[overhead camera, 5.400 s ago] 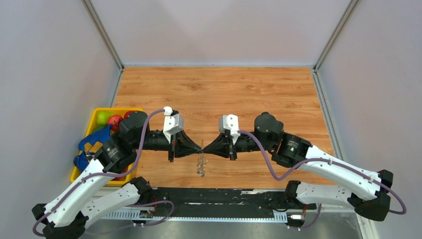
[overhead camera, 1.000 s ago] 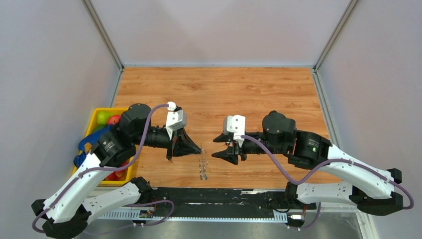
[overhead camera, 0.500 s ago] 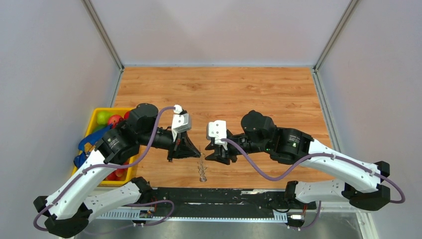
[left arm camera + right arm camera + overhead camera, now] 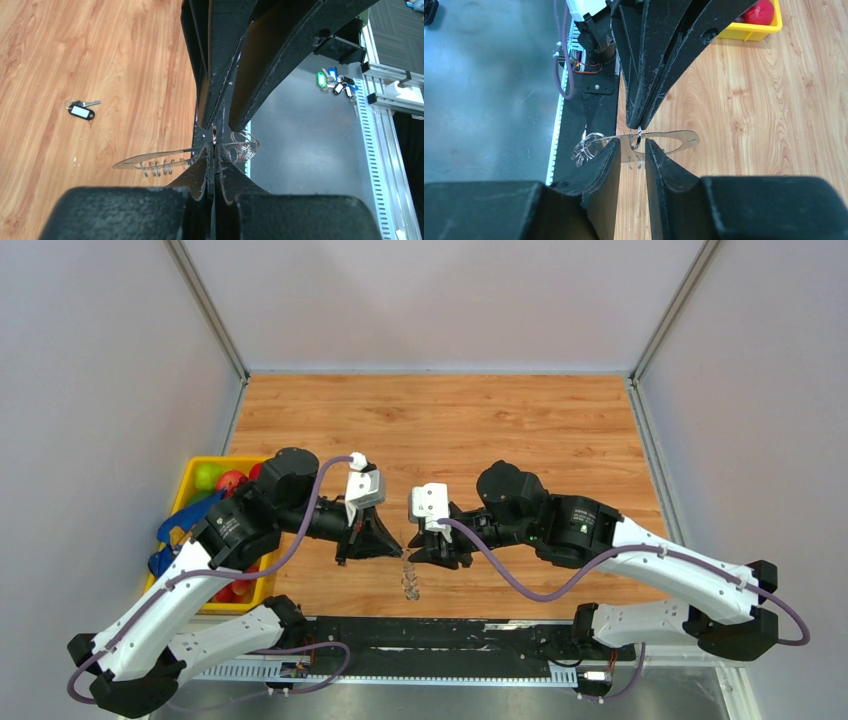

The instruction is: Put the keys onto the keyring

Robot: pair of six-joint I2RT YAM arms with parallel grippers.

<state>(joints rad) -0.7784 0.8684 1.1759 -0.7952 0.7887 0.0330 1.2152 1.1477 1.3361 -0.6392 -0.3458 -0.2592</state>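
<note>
Left fingers (image 4: 214,159) are clamped on the keyring (image 4: 145,160) at their tips. Right fingers (image 4: 632,147) stand apart around its edge (narrow gaps). A key (image 4: 81,111) lies on open surface (image 4: 125,55) well beyond.

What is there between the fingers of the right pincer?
The keyring, in the right wrist view: its thin metal crosses the gap of the right pincer, whose jaws stand apart. The left pincer holds it, shut.
</note>
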